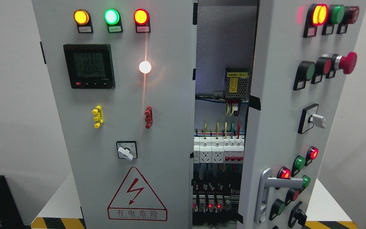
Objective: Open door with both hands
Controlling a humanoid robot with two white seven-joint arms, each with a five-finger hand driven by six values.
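The right door (pixel 284 127) of the cabinet is seen swung partly outward, its handle (pixel 265 194) at lower right, exposing breakers (pixel 218 149). The left door (pixel 119 111) is judged still shut. No robot hand is shown, so its state cannot be told.

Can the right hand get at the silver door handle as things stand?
Probably yes: the silver handle on the half-open right door faces the camera with nothing in front of it, though neither hand is in view.
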